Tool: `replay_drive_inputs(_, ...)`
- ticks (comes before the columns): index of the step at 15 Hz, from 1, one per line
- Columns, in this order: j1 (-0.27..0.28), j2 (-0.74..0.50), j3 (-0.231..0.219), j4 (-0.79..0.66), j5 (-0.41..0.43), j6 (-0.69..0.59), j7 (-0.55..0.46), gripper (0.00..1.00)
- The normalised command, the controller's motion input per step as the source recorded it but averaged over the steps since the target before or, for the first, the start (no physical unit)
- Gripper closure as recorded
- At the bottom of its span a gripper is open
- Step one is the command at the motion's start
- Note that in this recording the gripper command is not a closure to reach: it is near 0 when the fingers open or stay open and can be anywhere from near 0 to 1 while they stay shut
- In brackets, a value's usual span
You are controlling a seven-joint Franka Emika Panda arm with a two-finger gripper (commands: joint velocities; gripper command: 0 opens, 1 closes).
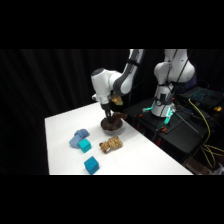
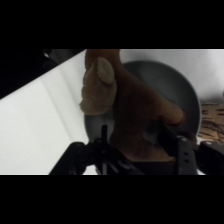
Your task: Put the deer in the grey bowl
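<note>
Near the surface's (image 1: 65, 135) far edge, pincer (image 2: 131, 137) letting go of the deer (image 2: 132, 105), now in the grey bowl (image 1: 113, 126). Open room far-left; blue blocks and tan plush (image 1: 110, 145) crowd the middle. Dark curtain behind.

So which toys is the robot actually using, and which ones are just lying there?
Part of the job:
- the deer, just being let go in the bowl
- the grey bowl
- the gripper

Just lying about:
- the small tan spotted plush
- two teal blocks
- a pale blue soft thing
</note>
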Motion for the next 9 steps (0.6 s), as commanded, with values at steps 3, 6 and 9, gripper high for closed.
replay_drive_inputs(3, -0.139, -0.63, 0.023, 0.04, 0.065, -0.6, -0.43, 0.0)
replay_drive_inputs(6, -0.127, -0.64, -0.001, 0.17, -0.037, -0.64, -0.29, 0.0)
replay_drive_inputs(9, -0.098, -0.46, 0.009, 0.25, -0.014, -0.49, -0.21, 0.0)
